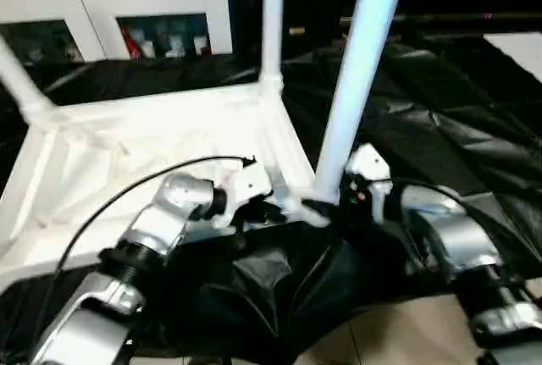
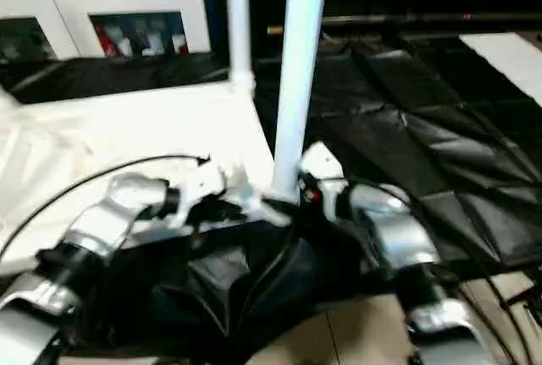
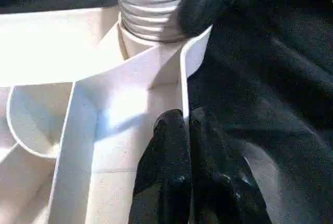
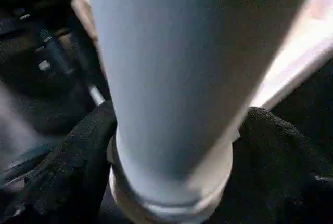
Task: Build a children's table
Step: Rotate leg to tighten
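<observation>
The white tabletop [image 1: 152,153] lies upside down on a black cloth, ribbed underside up. One white leg [image 1: 356,69] stands upright in the near right corner socket, its ridged end [image 3: 148,11] seated in the socket. My right gripper [image 1: 329,204] is open, one black finger [image 4: 67,177] on each side of the leg's base [image 4: 171,130] and close against it. My left gripper [image 3: 186,130] is shut on the tabletop's thin rim wall [image 3: 183,78] just beside that corner. Another leg [image 1: 272,18] rises from the far right corner, and a third leg [image 1: 21,85] leans at the far left.
The black cloth [image 1: 440,111] covers the work surface and hangs in folds over the near edge. Behind the work stands a white cabinet [image 1: 110,1] with glass doors. Light floor [image 1: 406,331] shows at the bottom right. A black cable [image 1: 127,191] loops over my left forearm.
</observation>
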You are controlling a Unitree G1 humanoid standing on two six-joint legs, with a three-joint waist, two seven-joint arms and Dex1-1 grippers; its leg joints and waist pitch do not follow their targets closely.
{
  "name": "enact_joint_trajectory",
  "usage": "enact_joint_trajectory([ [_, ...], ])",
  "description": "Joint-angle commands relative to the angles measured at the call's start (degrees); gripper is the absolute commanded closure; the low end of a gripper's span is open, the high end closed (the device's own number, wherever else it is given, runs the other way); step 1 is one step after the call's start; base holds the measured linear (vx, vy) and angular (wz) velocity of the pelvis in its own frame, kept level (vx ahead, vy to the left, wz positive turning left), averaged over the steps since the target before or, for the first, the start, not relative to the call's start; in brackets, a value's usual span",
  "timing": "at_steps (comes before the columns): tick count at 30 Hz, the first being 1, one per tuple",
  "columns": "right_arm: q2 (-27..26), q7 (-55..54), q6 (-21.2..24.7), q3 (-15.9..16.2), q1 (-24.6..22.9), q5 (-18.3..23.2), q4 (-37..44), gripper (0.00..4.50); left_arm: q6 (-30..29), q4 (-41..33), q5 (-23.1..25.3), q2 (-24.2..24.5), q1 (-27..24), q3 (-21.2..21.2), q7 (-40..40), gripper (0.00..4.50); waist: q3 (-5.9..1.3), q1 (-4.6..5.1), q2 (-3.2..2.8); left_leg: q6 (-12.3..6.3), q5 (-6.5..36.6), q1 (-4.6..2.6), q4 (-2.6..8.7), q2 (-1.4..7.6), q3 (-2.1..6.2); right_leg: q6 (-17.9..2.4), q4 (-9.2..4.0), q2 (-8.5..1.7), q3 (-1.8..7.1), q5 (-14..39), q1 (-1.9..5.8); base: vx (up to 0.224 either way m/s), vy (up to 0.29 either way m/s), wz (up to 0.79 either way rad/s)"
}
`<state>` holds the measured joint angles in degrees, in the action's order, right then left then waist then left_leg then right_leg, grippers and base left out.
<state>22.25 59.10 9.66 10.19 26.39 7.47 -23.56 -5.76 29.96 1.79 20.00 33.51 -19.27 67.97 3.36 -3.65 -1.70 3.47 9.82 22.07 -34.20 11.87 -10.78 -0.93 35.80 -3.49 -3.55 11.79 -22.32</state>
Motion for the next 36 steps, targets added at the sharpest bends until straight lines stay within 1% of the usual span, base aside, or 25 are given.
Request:
enact_joint_trajectory([
  [1,0.5,0.4,1.0,0.1,0.0,0.8,1.6,0.98,0.9,-2.2,-1.0,0.4,-0.2,-1.6,3.4,4.5,-3.98,0.02,0.5,-3.16,10.3,-1.15,3.61,1.73,0.68,-12.8,-4.67,-4.39,2.75,9.2,2.38,0.0,0.0,0.0],
  [3,0.3,0.9,1.4,0.4,-0.1,0.8,1.9,1.02,0.6,-2.7,-1.3,0.6,-0.4,-1.7,4.1,4.5,-4.01,-0.01,0.51,-3.03,10.1,-1.18,3.58,1.71,0.67,-12.9,-4.6,-4.37,2.77,8.9,2.37,0.0,0.0,0.0],
  [5,0.1,1.0,1.6,0.8,-0.1,0.8,2.1,1.32,0.5,-2.8,-1.3,0.7,-0.4,-1.6,4.3,4.5,-4.09,0.0,0.52,-3.01,9.5,-1.13,3.59,1.73,0.72,-13.1,-4.47,-4.37,2.74,8.0,2.42,0.0,0.0,0.0],
  [8,0.1,1.4,2.2,1.1,-0.2,1.0,2.7,1.5,0.2,-2.8,-1.3,0.8,-0.4,-1.6,4.3,4.5,-4.11,0.03,0.55,-3.18,8.9,-1.04,3.53,1.69,0.7,-13.3,-4.33,-4.35,2.74,6.6,2.51,0.0,0.0,0.0],
  [10,-0.1,1.2,2.4,1.0,-0.4,0.8,2.9,1.68,0.0,-2.7,-1.1,0.7,-0.3,-1.5,3.9,4.5,-4.1,0.03,0.55,-3.15,9.1,-1.1,3.5,1.65,0.66,-13.2,-4.41,-4.34,2.76,7.1,2.45,0.0,0.0,0.0],
  [13,-1.2,-0.9,2.6,0.5,-0.6,0.7,2.0,1.74,-0.8,-1.5,-0.6,-0.4,0.4,-0.8,1.1,4.5,-4.08,0.11,0.49,-2.88,9.2,-1.13,3.55,1.69,0.68,-13.2,-4.43,-4.35,2.77,7.6,2.45,0.0,0.0,0.0],
  [15,-3.4,-6.4,2.8,-0.9,0.0,0.0,-0.7,1.75,-3.0,0.5,-0.4,-2.4,1.9,0.6,-3.4,4.5,-3.98,0.23,0.63,-2.52,9.8,-1.17,3.54,1.52,0.65,-13.0,-4.67,-4.36,2.76,9.0,2.38,0.0,0.0,0.0],
  [16,-3.4,-6.4,2.8,-0.9,0.0,0.0,-0.7,1.75,-3.0,0.5,-0.4,-2.4,1.9,0.6,-3.4,4.5,-4.0,0.34,0.54,-2.38,10.1,-1.2,3.48,1.5,0.57,-13.0,-4.62,-4.36,2.82,9.4,2.24,0.0,0.0,0.0],
  [17,-5.1,-11.1,2.9,-1.7,0.9,-0.8,-3.2,1.76,-4.9,2.0,-0.2,-3.9,3.1,1.6,-6.9,4.5,-3.94,0.26,0.58,-2.15,10.3,-1.32,3.58,1.56,0.68,-12.8,-4.82,-4.42,2.78,10.2,2.25,0.0,0.0,0.0],
  [18,-8.4,-19.5,4.0,-3.5,2.5,-1.6,-7.5,1.76,-7.3,5.4,0.5,-6.6,5.8,3.4,-14.0,4.5,-3.8,0.66,0.63,-1.0,11.0,-1.3,3.64,1.25,0.65,-12.4,-5.07,-4.3,2.7,12.9,2.14,0.0,0.0,0.0],
  [19,-9.3,-21.4,4.0,-3.9,2.9,-1.6,-8.4,1.76,-7.8,6.2,0.6,-7.2,6.3,3.8,-15.4,4.5,-3.86,0.7,0.52,-0.59,11.2,-1.44,3.58,1.3,0.7,-12.4,-5.07,-4.46,2.74,13.6,2.07,0.0,0.0,0.0],
  [21,-12.6,-28.3,4.5,-5.9,4.5,-1.3,-11.4,1.76,-9.4,9.0,1.1,-9.3,8.4,4.9,-20.8,4.5,-3.94,0.87,0.56,0.11,11.5,-1.52,3.7,1.32,0.91,-11.9,-5.21,-4.45,2.68,14.4,2.13,0.0,0.0,0.0],
  [22,-15.6,-33.9,5.2,-7.5,6.0,-0.9,-13.9,1.77,-9.9,11.1,1.6,-11.0,10.1,5.5,-24.6,4.5,-3.96,1.0,0.54,-0.1,11.2,-1.35,3.68,1.28,0.82,-11.9,-5.17,-4.46,2.79,13.7,2.12,0.0,0.0,0.0],
  [23,-15.7,-34.2,5.2,-7.5,6.1,-0.9,-14.0,1.77,-9.9,11.2,1.7,-11.0,10.2,5.5,-24.8,4.5,-4.06,1.0,0.54,-0.07,10.7,-1.37,3.62,1.24,0.86,-12.0,-5.08,-4.43,2.75,12.9,2.15,0.0,0.0,0.0],
  [24,-18.0,-37.9,5.2,-8.2,7.5,-0.7,-16.3,1.77,-9.5,12.8,2.2,-12.3,11.4,5.7,-27.6,4.5,-4.3,0.98,0.55,-0.72,8.5,-1.14,3.51,1.18,0.82,-12.3,-4.7,-4.37,2.79,8.7,2.41,0.0,0.0,0.0],
  [25,-18.6,-38.8,5.1,-8.3,7.9,-0.7,-16.9,1.77,-9.3,13.3,2.3,-12.7,11.7,5.8,-28.4,4.5,-4.35,1.02,0.35,-0.96,7.8,-1.04,3.46,1.16,0.84,-12.6,-4.59,-4.39,2.82,7.3,2.5,0.0,0.0,0.0],
  [26,-19.6,-39.6,3.8,-7.9,8.7,-1.2,-18.0,1.77,-8.6,14.0,2.4,-13.4,12.3,5.7,-29.0,4.5,-4.52,0.99,0.51,-1.63,6.7,-0.95,3.32,1.06,0.8,-13.1,-4.37,-4.31,2.72,4.7,2.67,0.0,0.0,0.0],
  [27,-20.7,-39.5,2.3,-7.2,9.4,-1.7,-18.9,1.77,-7.4,14.5,2.3,-14.0,12.8,5.6,-29.0,4.5,-4.45,0.94,0.51,-2.21,6.3,-0.8,3.3,1.05,0.76,-13.4,-4.35,-4.42,2.7,3.7,2.75,0.0,0.0,0.0],
  [28,-20.7,-39.5,2.3,-7.2,9.4,-1.7,-18.9,1.77,-7.4,14.5,2.3,-14.0,12.8,5.6,-29.0,4.5,-4.51,0.89,0.49,-2.43,6.1,-0.77,3.28,1.01,0.78,-13.5,-4.28,-4.41,2.67,3.1,2.87,0.0,0.0,0.0],
  [30,-21.8,-38.8,1.6,-7.3,10.2,-2.0,-19.6,1.08,-6.1,15.0,2.2,-14.6,13.1,5.4,-28.3,4.5,-4.44,0.85,0.51,-3.34,6.1,-0.91,3.35,1.13,0.74,-13.9,-4.23,-4.34,2.64,2.1,2.85,0.0,0.0,0.0],
  [32,-22.1,-38.1,1.5,-7.2,10.5,-2.2,-19.7,1.05,-5.9,14.9,2.1,-14.8,13.0,5.3,-27.6,4.5,-4.27,0.95,0.52,-3.36,7.5,-1.0,3.46,1.22,0.71,-13.9,-4.45,-4.41,2.62,3.9,2.79,0.0,0.0,0.0],
  [33,-22.0,-37.9,1.1,-6.9,10.9,-2.5,-20.0,0.96,-5.0,15.2,2.0,-14.7,12.9,5.0,-26.9,4.5,-4.21,0.98,0.51,-3.29,8.0,-1.04,3.47,1.22,0.7,-13.9,-4.58,-4.48,2.65,4.8,2.74,0.0,0.0,0.0],
  [34,-21.4,-36.8,0.6,-6.1,10.9,-3.1,-19.6,0.79,-4.4,14.9,1.9,-14.5,12.6,4.7,-25.8,4.5,-4.15,1.06,0.52,-2.92,8.9,-1.08,3.53,1.22,0.73,-13.6,-4.78,-4.51,2.66,6.6,2.76,0.0,0.0,0.0],
  [35,-20.9,-35.6,0.3,-5.6,10.7,-3.3,-19.2,0.79,-3.8,14.7,1.7,-14.3,12.2,4.5,-25.0,4.5,-4.14,1.09,0.83,-2.85,9.1,-1.09,3.56,1.25,0.7,-13.5,-4.87,-4.5,2.68,7.2,2.76,0.0,0.0,0.0],
  [36,-19.5,-32.8,0.1,-4.5,10.2,-3.5,-17.8,0.79,-2.6,13.8,1.4,-13.7,11.5,4.1,-22.9,4.5,-4.1,1.01,0.74,-2.9,9.1,-0.98,3.55,1.21,0.77,-13.1,-4.9,-4.53,2.66,8.0,2.88,0.0,0.0,0.0],
])
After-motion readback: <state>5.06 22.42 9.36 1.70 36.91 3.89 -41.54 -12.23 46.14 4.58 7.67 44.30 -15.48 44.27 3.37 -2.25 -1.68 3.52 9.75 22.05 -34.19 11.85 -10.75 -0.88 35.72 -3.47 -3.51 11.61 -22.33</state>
